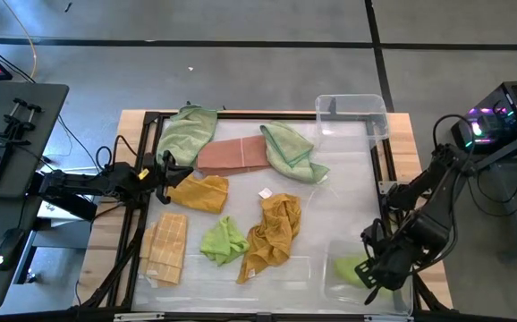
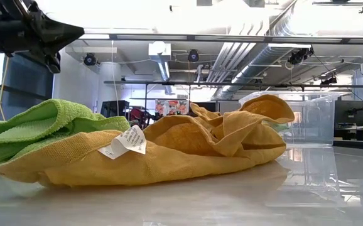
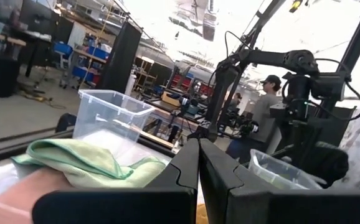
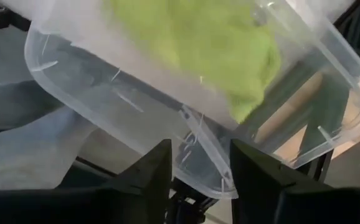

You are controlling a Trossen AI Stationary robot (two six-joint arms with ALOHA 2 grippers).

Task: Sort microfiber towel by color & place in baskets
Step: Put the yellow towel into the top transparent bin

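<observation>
Towels lie scattered mid-table: an orange one [image 1: 274,234], a small green one [image 1: 224,240], more toward 12 o'clock. One green towel [image 1: 351,267] already sits in the near basket [image 1: 339,284] at 5 o'clock; the far basket [image 1: 351,116] at 1 o'clock looks empty. The right gripper [image 4: 200,163] hovers over the near basket's rim, jaws apart, holding nothing. To do this well, I'd lift clear before swinging. The left gripper [image 3: 198,163], at 9 o'clock, has jaws together.

Table [image 1: 400,134] w/ scattered towels [image 1: 272,233] & two baskets [image 1: 352,116].
</observation>
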